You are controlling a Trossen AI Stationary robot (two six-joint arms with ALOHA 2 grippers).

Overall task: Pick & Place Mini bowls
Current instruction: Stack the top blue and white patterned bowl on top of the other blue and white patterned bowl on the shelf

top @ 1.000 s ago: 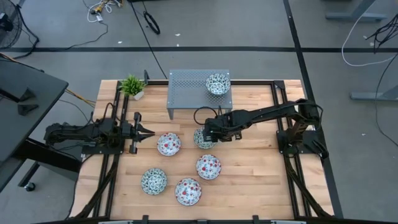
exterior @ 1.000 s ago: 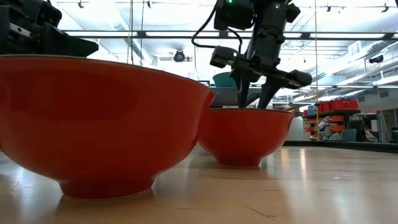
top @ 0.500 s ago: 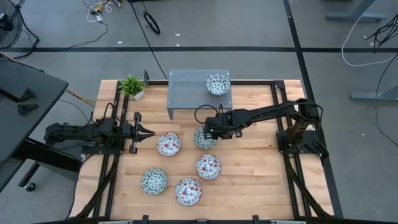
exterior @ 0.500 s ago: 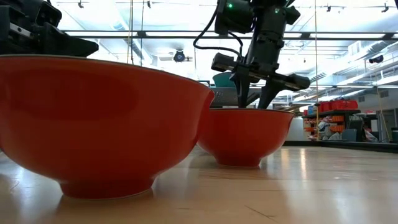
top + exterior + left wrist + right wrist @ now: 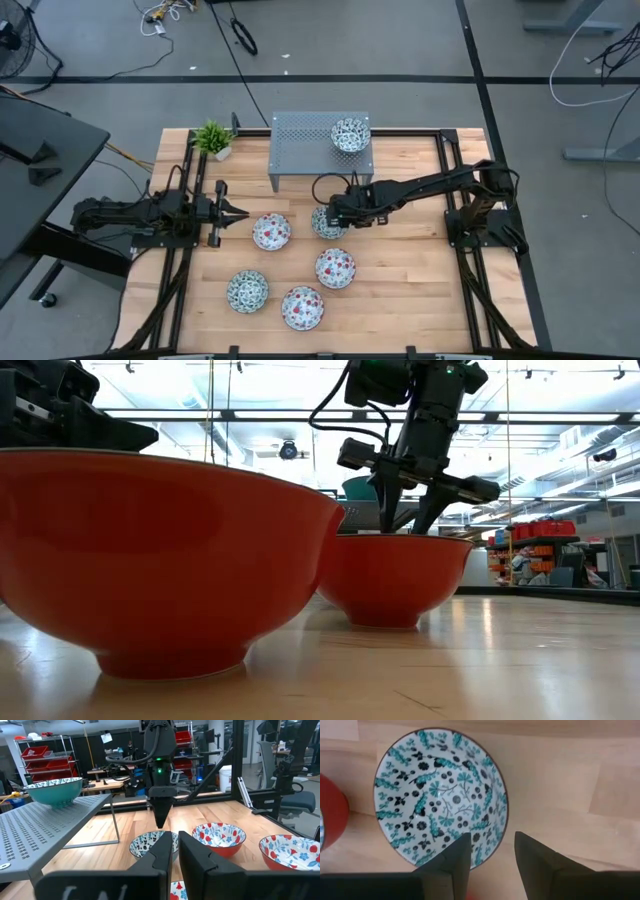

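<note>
The right gripper [image 5: 331, 212] hangs over a green bowl [image 5: 326, 222] near the middle of the worktop, just in front of the grey metal stand [image 5: 300, 140]. Its fingers [image 5: 456, 856] stand apart, straddling one side of the rim, so I judge the step to be closing on that rim for a lift. To do it well, one finger should go inside the wall and one outside, deep enough that the glazed rim cannot slip, then lift straight up before moving toward the stand.

The bowl sits upright, mouth up; being round, it has no long axis. Another green bowl [image 5: 350, 135] sits on the stand's right end. Three more bowls lie toward the front edge, and a fourth lies left of the green bowl under the right gripper. The left gripper [image 5: 236, 212] waits near the left edge, fingers nearly together, holding nothing.
</note>
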